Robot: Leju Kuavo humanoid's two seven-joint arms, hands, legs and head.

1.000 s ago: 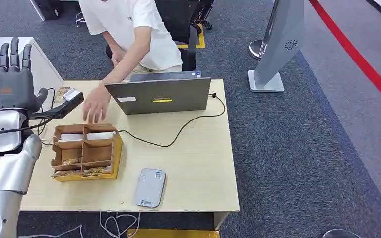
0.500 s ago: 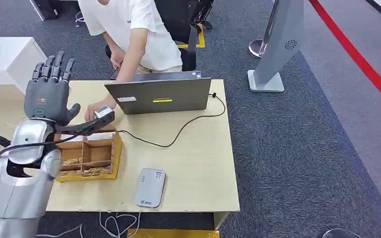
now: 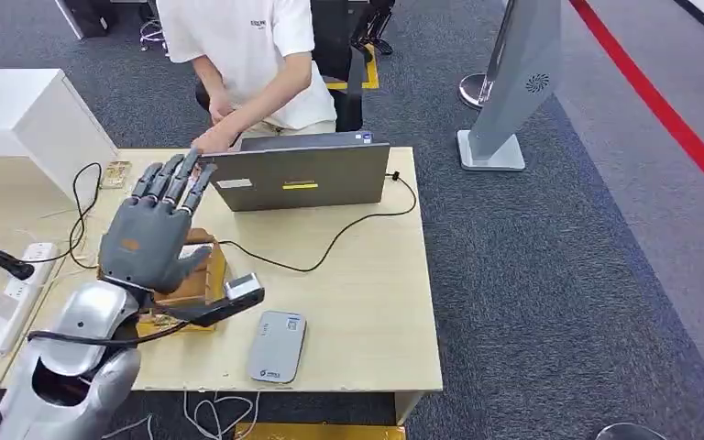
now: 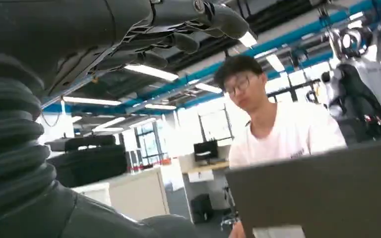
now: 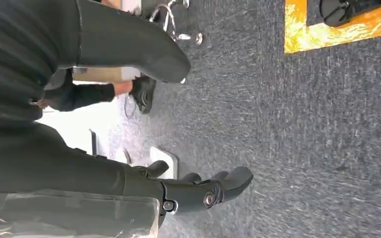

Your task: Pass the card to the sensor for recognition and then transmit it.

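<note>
My left hand is raised above the left half of the table, palm forward and fingers spread, with nothing in it. It covers most of the brown compartment box; I see no card. The grey card sensor lies flat near the table's front edge, to the right of the hand. In the left wrist view the hand's dark fingers are stretched out toward a person behind the laptop. My right hand hangs over grey carpet, fingers loosely apart and empty.
A grey laptop stands open at the table's back edge, its black cable looping across the top. A person sits behind it, one hand at its left corner. A power strip and a white cabinet are on the left.
My left hand has swung from the table's left end rightward and nearer, and now stands over the box. The person's hand has pulled back from the box to the laptop.
</note>
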